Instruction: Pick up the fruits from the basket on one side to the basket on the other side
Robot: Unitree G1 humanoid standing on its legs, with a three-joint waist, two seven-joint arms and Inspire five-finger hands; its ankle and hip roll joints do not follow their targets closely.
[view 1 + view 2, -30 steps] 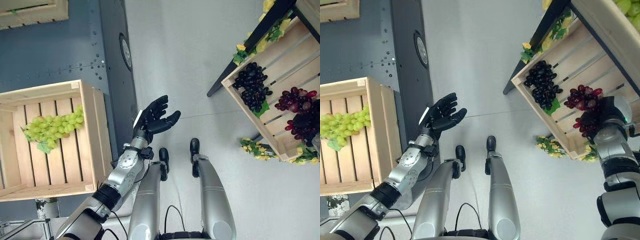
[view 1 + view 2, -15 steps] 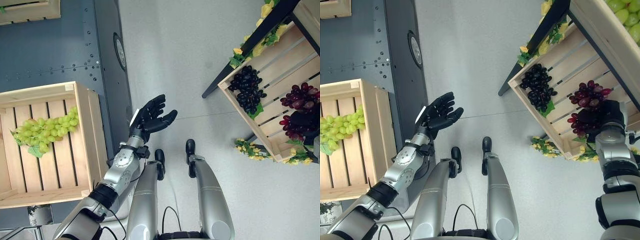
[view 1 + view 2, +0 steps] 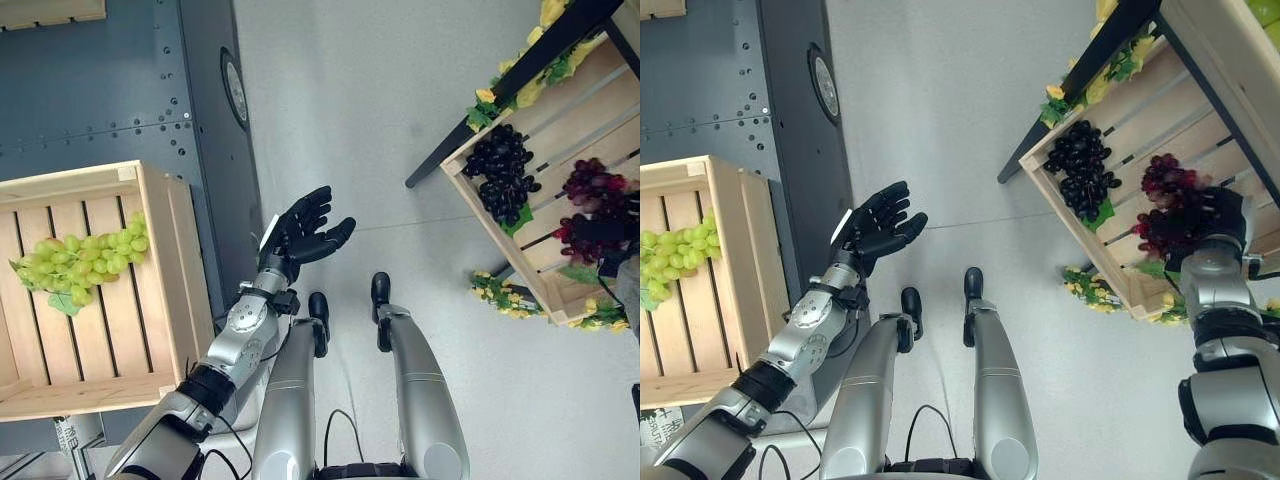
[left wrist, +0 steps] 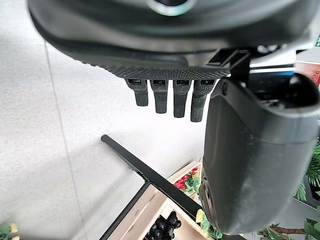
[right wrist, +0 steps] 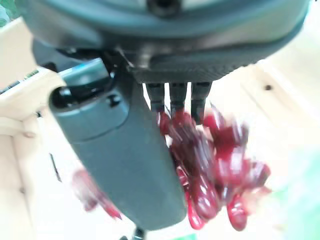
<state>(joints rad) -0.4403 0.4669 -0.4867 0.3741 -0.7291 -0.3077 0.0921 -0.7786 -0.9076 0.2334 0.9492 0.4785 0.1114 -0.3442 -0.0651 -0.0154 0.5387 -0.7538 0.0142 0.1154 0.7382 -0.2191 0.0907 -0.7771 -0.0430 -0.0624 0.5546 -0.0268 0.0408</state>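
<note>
Pale grey floor (image 3: 340, 120) runs beneath me, with a dark riveted panel (image 3: 110, 90) at 10 o'clock. Item: slatted wooden crate (image 3: 165, 260) at 9 o'clock, holding one green grape bunch (image 3: 85, 258). Item: tilted wooden crate (image 3: 1110, 265) at 2 o'clock, trimmed with yellow flowers (image 3: 1085, 290), holding a black grape bunch (image 3: 1085, 180) and a red grape bunch (image 3: 1165, 205). Item: my left hand (image 3: 300, 235), centre, raised palm-up with fingers spread, holding nothing. Item: my right hand (image 3: 1218, 218), at 3 o'clock inside the tilted crate, against the red bunch; fingers reach down into the grapes, but I cannot tell whether they are closing or opening. Step in hand, as I judge it: either grasping the red bunch or letting go of it. Next: if grasping, secure the hold, lift clear of the rim; if letting go, finish opening the hand, leave the red bunch in the tilted crate, withdraw.
</note>
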